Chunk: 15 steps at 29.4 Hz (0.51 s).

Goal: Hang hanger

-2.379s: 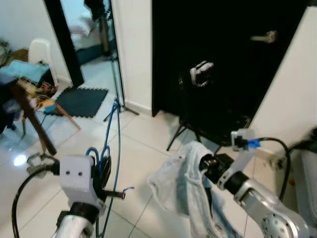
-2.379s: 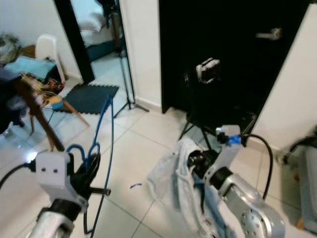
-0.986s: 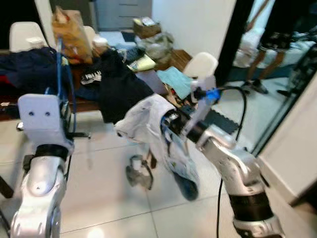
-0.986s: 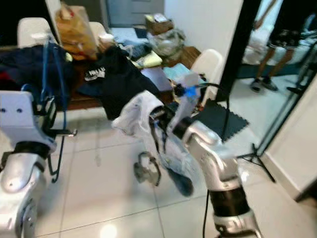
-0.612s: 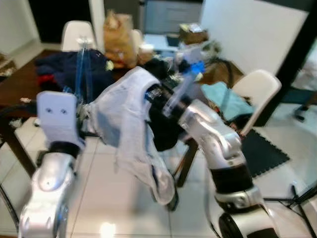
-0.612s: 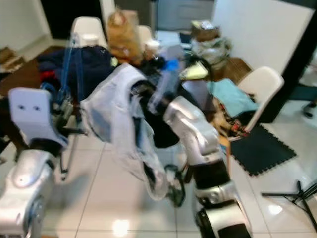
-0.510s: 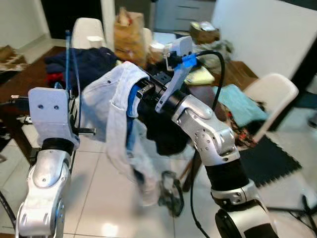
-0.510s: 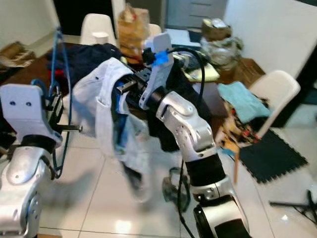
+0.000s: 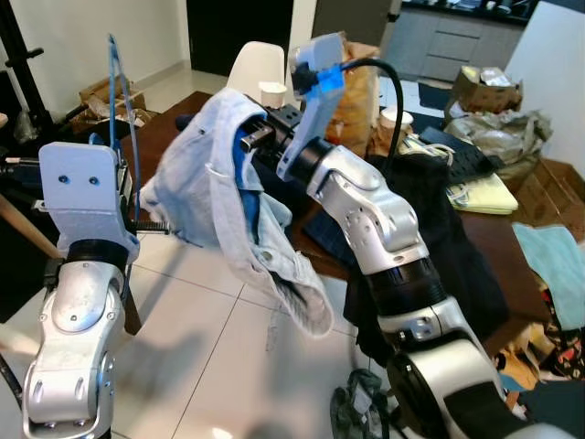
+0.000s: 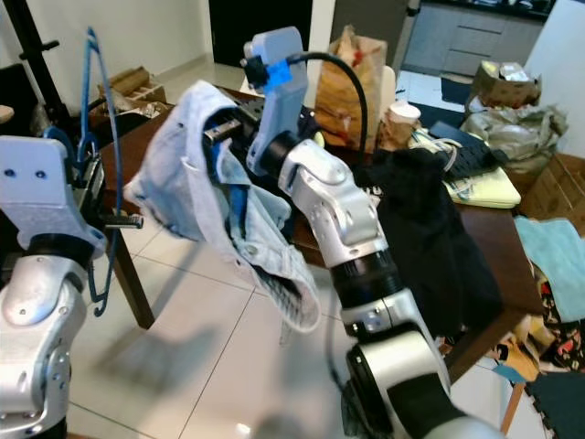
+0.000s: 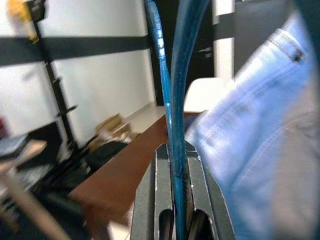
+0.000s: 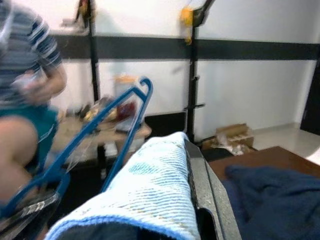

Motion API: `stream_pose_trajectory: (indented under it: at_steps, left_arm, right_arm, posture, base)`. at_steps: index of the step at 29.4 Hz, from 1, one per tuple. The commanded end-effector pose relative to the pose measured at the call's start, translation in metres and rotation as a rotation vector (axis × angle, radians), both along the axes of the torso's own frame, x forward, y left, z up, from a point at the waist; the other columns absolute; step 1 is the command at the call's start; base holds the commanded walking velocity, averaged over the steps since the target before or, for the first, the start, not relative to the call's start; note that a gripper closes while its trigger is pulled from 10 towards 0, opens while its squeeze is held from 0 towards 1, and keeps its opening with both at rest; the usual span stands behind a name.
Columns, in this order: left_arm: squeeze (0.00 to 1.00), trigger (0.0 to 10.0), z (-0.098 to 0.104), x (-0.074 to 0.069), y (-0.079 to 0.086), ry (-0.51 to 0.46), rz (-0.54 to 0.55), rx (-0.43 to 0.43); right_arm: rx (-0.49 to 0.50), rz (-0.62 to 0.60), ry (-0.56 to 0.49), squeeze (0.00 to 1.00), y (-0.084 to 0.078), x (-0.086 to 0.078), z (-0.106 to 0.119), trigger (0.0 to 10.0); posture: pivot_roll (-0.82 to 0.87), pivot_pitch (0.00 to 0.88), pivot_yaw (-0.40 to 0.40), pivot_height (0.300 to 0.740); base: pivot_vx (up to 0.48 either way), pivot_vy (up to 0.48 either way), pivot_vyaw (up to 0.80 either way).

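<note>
My left gripper (image 11: 175, 155) is shut on a blue hanger (image 9: 117, 110), which it holds upright at chest height on the left. The hanger's bars rise from between the fingers (image 11: 197, 175). To its right, my right gripper (image 9: 254, 139) is raised and shut on a light blue denim garment (image 9: 228, 210). The garment drapes over that gripper and hangs down towards the floor. In the right wrist view the denim (image 12: 150, 195) covers one finger, and the hanger (image 12: 107, 125) stands just beyond it. Garment and hanger are close together but apart.
A dark wooden table (image 9: 498, 238) stands ahead, piled with dark clothes (image 9: 439, 229), a paper bag (image 9: 356, 82) and cups. A white chair (image 9: 259, 66) is behind it. A person in a striped shirt (image 12: 30, 55) sits beside a black stand (image 12: 192, 75). Tiled floor (image 9: 201, 366) lies below.
The whole view has swung from a black door round to the dining table. Both grippers kept their hold; the right arm has lifted the denim higher, nearer the hanger.
</note>
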<state>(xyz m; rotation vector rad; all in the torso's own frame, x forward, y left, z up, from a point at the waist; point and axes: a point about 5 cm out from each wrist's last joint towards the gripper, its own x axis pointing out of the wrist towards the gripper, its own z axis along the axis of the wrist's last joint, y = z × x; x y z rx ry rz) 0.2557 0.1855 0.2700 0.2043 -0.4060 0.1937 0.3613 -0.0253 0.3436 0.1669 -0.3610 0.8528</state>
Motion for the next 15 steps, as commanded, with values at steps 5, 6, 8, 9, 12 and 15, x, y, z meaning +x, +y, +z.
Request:
stream_pose_trajectory:
  at_steps: [5,6,8,9,12,15]
  left_arm:
    - [0.00,10.0,0.004,0.003,-0.013,-0.006,-0.046,0.007]
    - [0.00,10.0,0.006,0.003,-0.014,-0.010,-0.049,0.009]
    - [0.00,10.0,0.006,0.003,-0.014,-0.010,-0.049,0.009]
    - [0.00,10.0,0.008,0.003,-0.015,-0.016,-0.054,0.012]
    - [0.00,10.0,0.009,0.004,-0.015,-0.019,-0.055,0.014]
    - [0.00,10.0,0.010,0.004,-0.016,-0.023,-0.056,0.016]
  right_arm:
    - [0.121,-0.042,-0.019,0.00,-0.019,0.006,0.022,10.0]
    - [0.160,-0.041,-0.020,0.00,-0.023,0.008,0.028,10.0]
    - [0.160,-0.041,-0.020,0.00,-0.023,0.008,0.028,10.0]
    - [0.235,-0.038,-0.011,0.00,-0.030,0.009,0.038,10.0]
    - [0.300,-0.049,-0.016,0.00,-0.038,0.011,0.050,10.0]
    - [0.359,-0.062,-0.025,0.00,-0.048,0.012,0.061,10.0]
  posture:
    - [0.04,0.000,-0.065,0.740]
    - [0.04,0.000,-0.063,0.740]
    - [0.04,0.000,-0.063,0.740]
    - [0.04,0.000,-0.065,0.740]
    - [0.04,0.000,-0.066,0.740]
    - [0.04,0.000,-0.066,0.740]
  base:
    - [0.480,0.000,-0.76]
    - [0.480,0.000,-0.76]
    - [0.480,0.000,-0.76]
    - [0.480,0.000,-0.75]
    - [0.480,0.000,-0.75]
    - [0.480,0.000,-0.74]
